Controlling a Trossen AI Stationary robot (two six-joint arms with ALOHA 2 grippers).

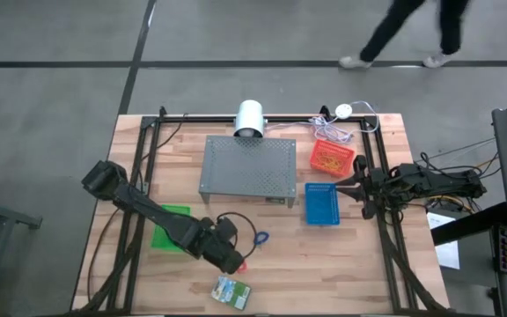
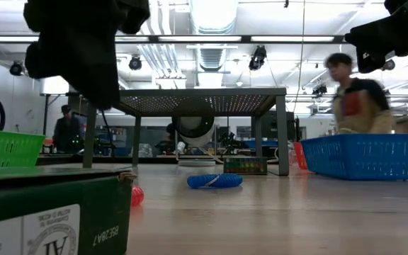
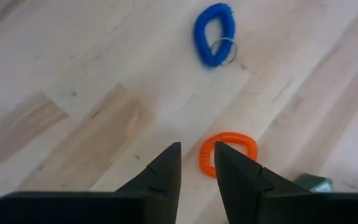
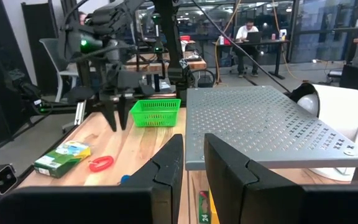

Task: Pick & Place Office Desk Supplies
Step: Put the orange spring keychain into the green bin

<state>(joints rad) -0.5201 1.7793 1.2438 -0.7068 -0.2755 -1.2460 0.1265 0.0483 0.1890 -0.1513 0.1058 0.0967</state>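
Observation:
My left gripper (image 1: 232,257) hangs open with a narrow gap, a hand's width above the wood. In the left wrist view its fingertips (image 3: 197,154) stand right beside the red-orange coil band (image 3: 227,152), which lies flat on the table and is untouched. The blue coil band (image 3: 214,34) with a small metal ring lies flat farther on, also seen as the blue band (image 1: 260,237). The green-and-yellow crayon box (image 1: 231,291) lies flat near the table's near edge. My right gripper (image 1: 357,188) waits at the right, slightly open (image 4: 193,146), holding nothing.
The grey perforated stand (image 1: 247,167) stands mid-table. A blue basket (image 1: 322,204) and a red basket (image 1: 331,157) are to its right, and a green basket (image 1: 170,224) lies under my left arm. A white lamp (image 1: 249,117) sits at the far edge. A person (image 1: 407,31) walks beyond the table.

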